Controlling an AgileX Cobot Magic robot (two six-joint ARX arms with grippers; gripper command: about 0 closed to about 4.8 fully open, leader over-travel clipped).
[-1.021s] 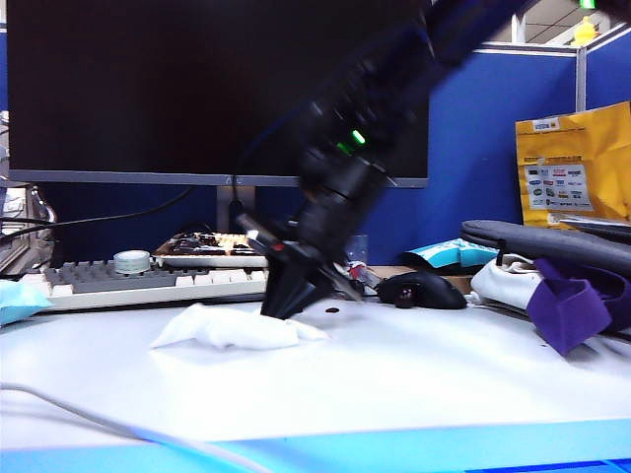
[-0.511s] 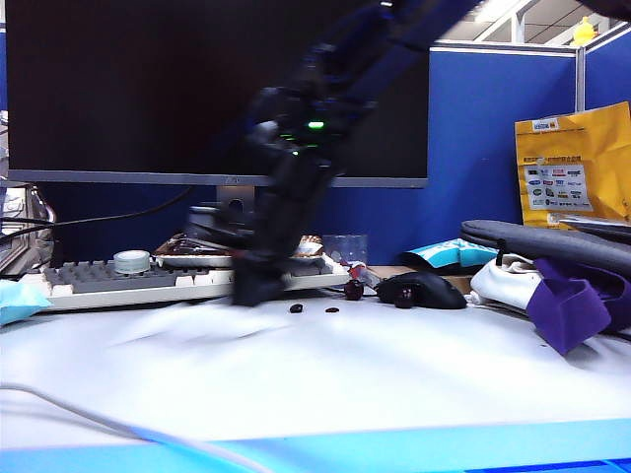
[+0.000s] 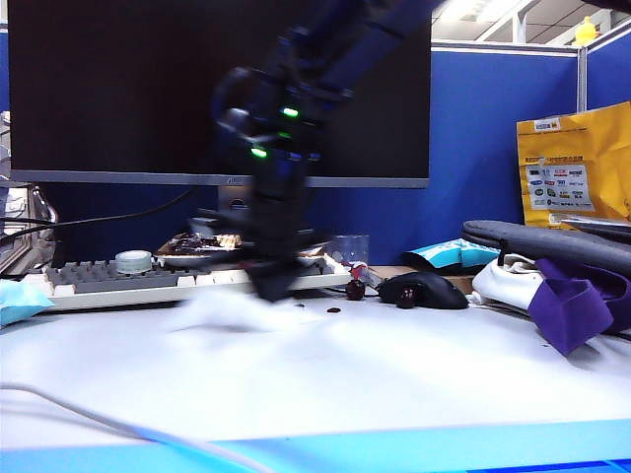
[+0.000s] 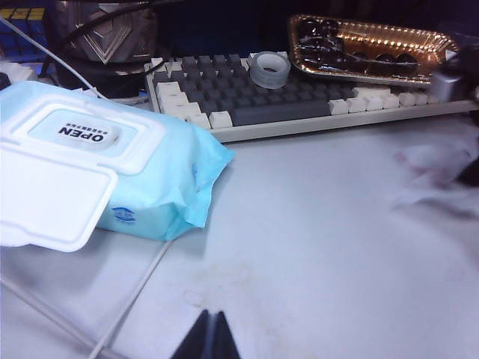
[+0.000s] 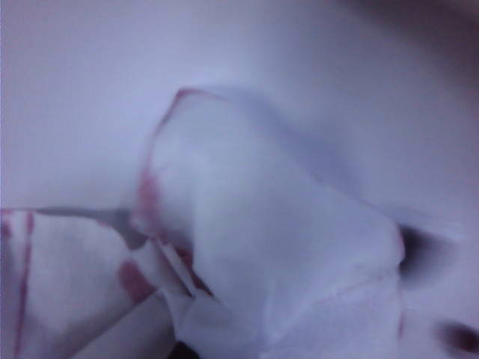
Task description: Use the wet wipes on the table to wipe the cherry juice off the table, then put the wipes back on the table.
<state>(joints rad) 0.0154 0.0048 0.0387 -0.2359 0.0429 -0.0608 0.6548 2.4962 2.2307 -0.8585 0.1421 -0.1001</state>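
Pink-stained wet wipes (image 5: 254, 247) sit clamped in our right gripper (image 3: 271, 286) on the bench (image 3: 394, 374), beside the juice specks (image 3: 333, 309); our left gripper (image 4: 213, 340) rests shut.

The wet wipes (image 5: 247, 247) are white, streaked and blotched with pink-red cherry juice (image 5: 148, 196), and the desk (image 3: 414, 384) beneath is white with a light blue front edge. The right gripper (image 3: 274, 286) is black on a dark arm showing small green lights, and the left gripper (image 4: 209, 338) shows as a black tip. Around them sit a keyboard (image 4: 299, 105) with white and grey keys, a light blue wipe pack (image 4: 150, 179) with a white lid, a black mouse (image 3: 424, 290), a purple cloth (image 3: 572, 305), a yellow bag (image 3: 577, 163) and a blue partition (image 3: 473, 148).
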